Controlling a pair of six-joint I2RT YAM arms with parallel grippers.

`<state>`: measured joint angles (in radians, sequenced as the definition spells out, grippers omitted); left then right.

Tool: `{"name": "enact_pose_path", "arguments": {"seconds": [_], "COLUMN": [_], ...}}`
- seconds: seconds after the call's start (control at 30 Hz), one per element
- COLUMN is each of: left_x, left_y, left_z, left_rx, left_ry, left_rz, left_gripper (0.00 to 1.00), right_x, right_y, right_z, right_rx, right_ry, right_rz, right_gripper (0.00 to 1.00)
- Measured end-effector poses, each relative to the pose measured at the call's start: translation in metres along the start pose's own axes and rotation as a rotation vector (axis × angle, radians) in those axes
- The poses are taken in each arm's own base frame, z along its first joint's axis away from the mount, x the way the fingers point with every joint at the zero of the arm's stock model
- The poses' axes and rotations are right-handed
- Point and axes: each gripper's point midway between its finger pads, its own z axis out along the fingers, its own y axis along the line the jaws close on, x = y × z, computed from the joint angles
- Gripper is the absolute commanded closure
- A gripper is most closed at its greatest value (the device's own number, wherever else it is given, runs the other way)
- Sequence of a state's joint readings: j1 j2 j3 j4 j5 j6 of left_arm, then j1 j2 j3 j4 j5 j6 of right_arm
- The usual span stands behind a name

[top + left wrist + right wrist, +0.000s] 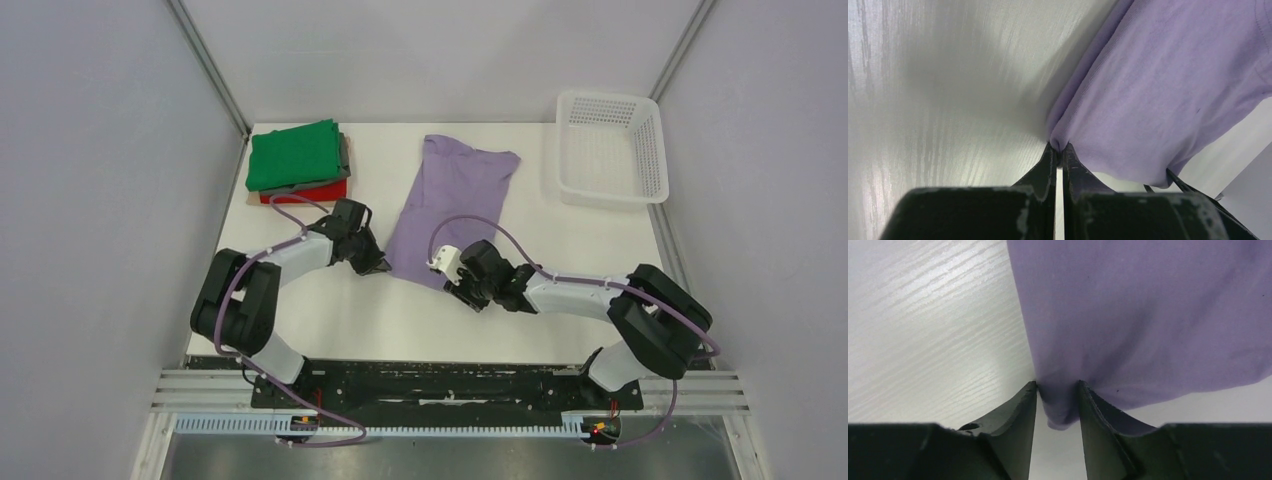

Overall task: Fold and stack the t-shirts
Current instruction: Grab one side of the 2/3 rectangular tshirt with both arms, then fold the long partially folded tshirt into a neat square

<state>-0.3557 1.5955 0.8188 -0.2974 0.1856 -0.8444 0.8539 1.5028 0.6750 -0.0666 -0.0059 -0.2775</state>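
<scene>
Lavender t-shirt (pixel 455 205) seen laid flat on white table (pixel 330 310), mid-field, long axis running from far centre down toward near-left; folded lengthwise into a narrow tapered strip, neck end far, hem end near the arms. Near hem is held at one corner: L corner is pinched by left gripper (pixel 378 266), R corner lies betw. the closing fingers of right gripper (pixel 462 285). In left wrist view the fingers are pressed almost together w/ a small nub of cloth caught at the tips; fabric fans out from that point to upper right. In right wrist view a thicker bunch of hem lies betw. the two fingers, still open and closing on the cloth, w/ a little tab hanging below the tips. Cloth: soft matt knit, fine weave visible close up, shallow creases radiating from both corners. Table surface: pale, faint wood-grain streaks, slight sheen. Fingers: black, wedge-shaped, scuffed paint. Far-left corner: a stack of folded rectangles is noted, green t-shirt (pixel 295 155) on top, grey t-shirt (pixel 345 152) showing at its edge, red t-shirt (pixel 310 193) beneath. Far right: white plastic mesh basket (pixel 610 150), well apart from the cloth.
</scene>
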Motion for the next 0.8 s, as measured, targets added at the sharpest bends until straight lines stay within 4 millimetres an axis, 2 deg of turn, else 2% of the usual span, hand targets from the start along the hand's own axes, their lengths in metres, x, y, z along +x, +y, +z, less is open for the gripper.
{"name": "enact_pose_path", "arguments": {"seconds": [0.13,0.23,0.3,0.43,0.57,0.67,0.77,0.8], "left_x": [0.002,0.011,0.023,0.058,0.091,0.102,0.102,0.100], "left_y": [0.000,0.007,0.015,0.042,0.068,0.076,0.073,0.069], "left_z": [-0.007,-0.016,-0.024,-0.045,-0.072,-0.096,-0.127,-0.142], "left_rx": [0.012,0.022,0.024,0.005,0.021,0.064,0.152,0.193], "left_ry": [-0.011,-0.020,-0.025,-0.026,-0.043,-0.081,-0.160,-0.201], "left_rz": [0.002,-0.006,-0.011,-0.030,-0.060,-0.096,-0.118,-0.129], "left_gripper": [0.98,0.98,0.98,0.98,0.98,0.98,0.98,0.98], "right_x": [0.000,0.000,-0.001,-0.004,-0.001,-0.004,-0.017,-0.023], "right_y": [0.001,0.010,0.021,0.055,0.101,0.128,0.145,0.149], "right_z": [0.002,-0.001,-0.007,-0.026,-0.045,-0.064,-0.086,-0.093], "right_rx": [-0.005,-0.041,-0.102,-0.264,-0.457,-0.601,-0.711,-0.741], "right_ry": [0.021,0.025,0.015,-0.025,-0.052,-0.087,-0.158,-0.184], "right_rz": [0.017,0.038,0.057,0.069,0.046,0.041,0.033,0.031], "right_gripper": [0.87,0.94,0.95,0.95,1.00,1.00,1.00,1.00]}}
